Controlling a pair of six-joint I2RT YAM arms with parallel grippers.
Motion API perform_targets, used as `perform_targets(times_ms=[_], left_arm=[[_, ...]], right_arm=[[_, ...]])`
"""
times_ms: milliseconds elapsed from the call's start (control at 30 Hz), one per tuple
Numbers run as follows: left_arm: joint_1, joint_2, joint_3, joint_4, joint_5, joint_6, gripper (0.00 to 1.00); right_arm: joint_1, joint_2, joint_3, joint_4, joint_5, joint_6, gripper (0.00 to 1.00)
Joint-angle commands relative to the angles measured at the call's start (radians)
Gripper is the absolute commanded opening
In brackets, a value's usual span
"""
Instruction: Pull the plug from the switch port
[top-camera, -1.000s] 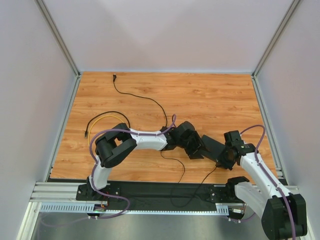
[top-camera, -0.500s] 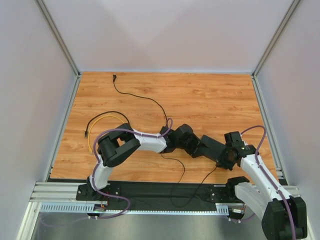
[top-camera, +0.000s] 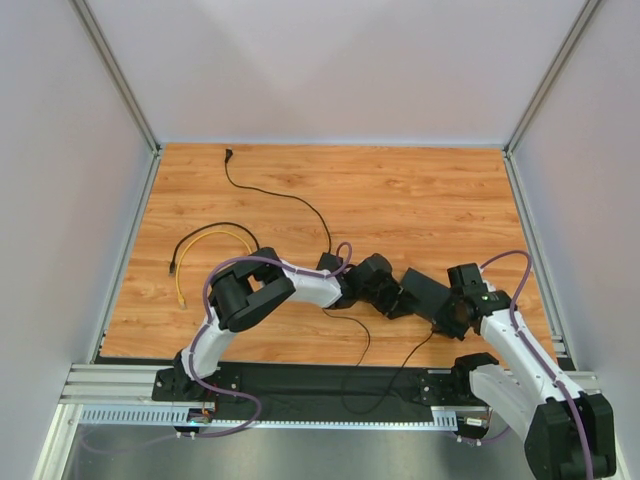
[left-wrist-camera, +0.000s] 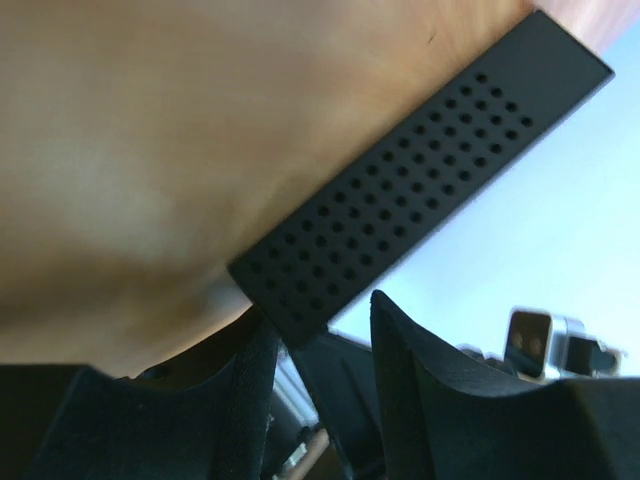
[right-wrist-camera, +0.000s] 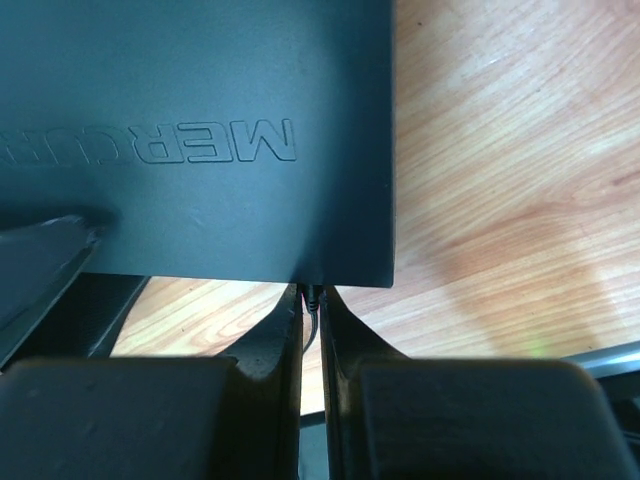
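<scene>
Top view: found the switch (top-camera: 425, 293) low on the table (top-camera: 420, 190), right of centre, sitting between the left gripper (top-camera: 393, 297) and the right gripper (top-camera: 444, 318). Read its long axis as running up-left to down-right, one end toward each gripper. Couldn't judge either gripper's gap from up here. Spotted a thin black cable (top-camera: 420, 345) dropping from the right gripper's end toward the base rail (top-camera: 330, 385). Also logged a long black lead (top-camera: 285, 196) and a yellow cable (top-camera: 215, 234), well apart from the switch on the left half.

Left wrist: caught the switch (left-wrist-camera: 400, 190) by its perforated side, slanting lower left to upper right, near end poking in between the fingers (left-wrist-camera: 250, 400) of the left gripper (left-wrist-camera: 320, 330). Put the jaws at partly apart, straddling that end. Couldn't tell whether clamped or just close.

Right wrist: looked onto the switch's flat face (right-wrist-camera: 200, 120), embossed lettering upside down, filling the upper left, near edge right at the fingertips. Found the right gripper (right-wrist-camera: 312, 305) squeezed tight on the plug (right-wrist-camera: 313, 295), with the plug touching that near edge by the corner. Saw table wood (right-wrist-camera: 500, 150) beyond the switch's right side.
</scene>
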Motion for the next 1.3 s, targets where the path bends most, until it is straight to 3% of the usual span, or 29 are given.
perform_targets(times_ms=[0,467,833,1267], left_arm=[[0.000,0.051,0.071,-0.013,-0.002,-0.042,0.48],[-0.023,0.094,0.144,-0.039,-0.025,-0.060,0.47],[-0.023,0.060,0.101,0.013,-0.019,-0.075,0.42],[-0.012,0.014,0.057,0.075,0.041,-0.033,0.41]], right_arm=[[0.023,-0.016,-0.029,0.049,0.025,0.038,0.00],[0.092,0.008,-0.015,0.012,0.033,0.073,0.00],[0.117,-0.016,-0.044,0.060,-0.190,0.029,0.00],[0.117,-0.088,-0.006,-0.003,-0.145,0.013,0.00]])
